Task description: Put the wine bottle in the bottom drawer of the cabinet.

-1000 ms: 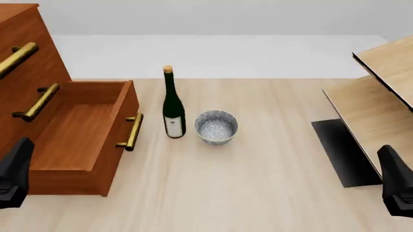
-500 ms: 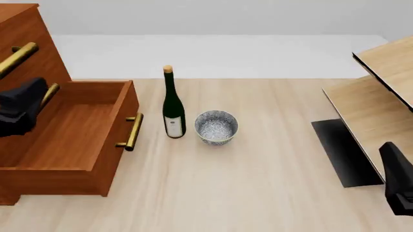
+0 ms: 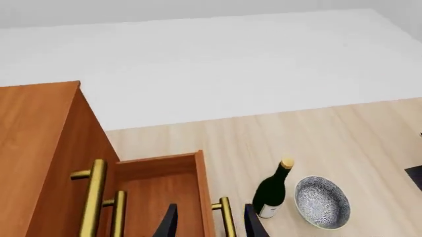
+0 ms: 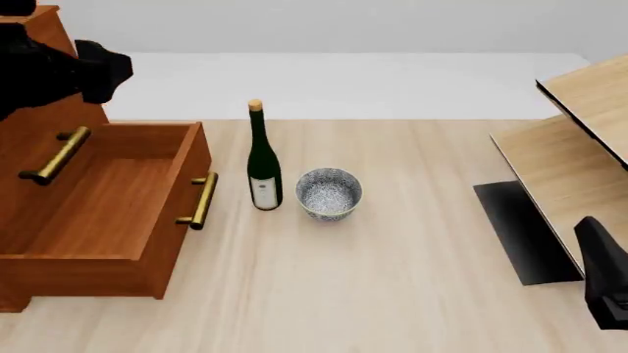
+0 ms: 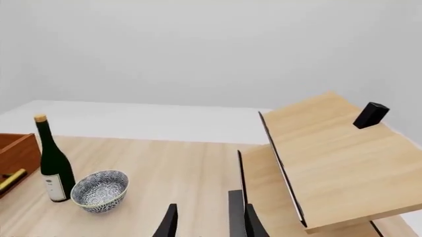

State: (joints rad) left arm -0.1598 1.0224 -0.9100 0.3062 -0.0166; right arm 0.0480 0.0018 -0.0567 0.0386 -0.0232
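Observation:
The wine bottle (image 4: 263, 163) stands upright on the table, just right of the open bottom drawer (image 4: 108, 198) of the cabinet (image 4: 40, 103). The drawer is pulled out and empty, with its brass handle (image 4: 201, 200) facing the bottle. My left arm (image 4: 59, 70) hovers high over the cabinet's upper part. In the left wrist view the left gripper (image 3: 211, 224) is open and empty above the drawer (image 3: 161, 197), and the bottle (image 3: 272, 192) is off to one side. My right gripper (image 5: 209, 224) is open and empty, far from the bottle (image 5: 53, 163). The right arm (image 4: 604, 283) sits low at the front right.
A speckled grey-blue bowl (image 4: 329, 193) stands close to the right of the bottle. A pale wood shelf unit (image 4: 579, 147) with a black base panel (image 4: 520, 232) fills the right side. The upper drawer fronts have brass handles (image 4: 54, 156).
My left arm has risen from low at the front left, past the drawer, to high over the cabinet. The right arm, bottle and bowl have not moved.

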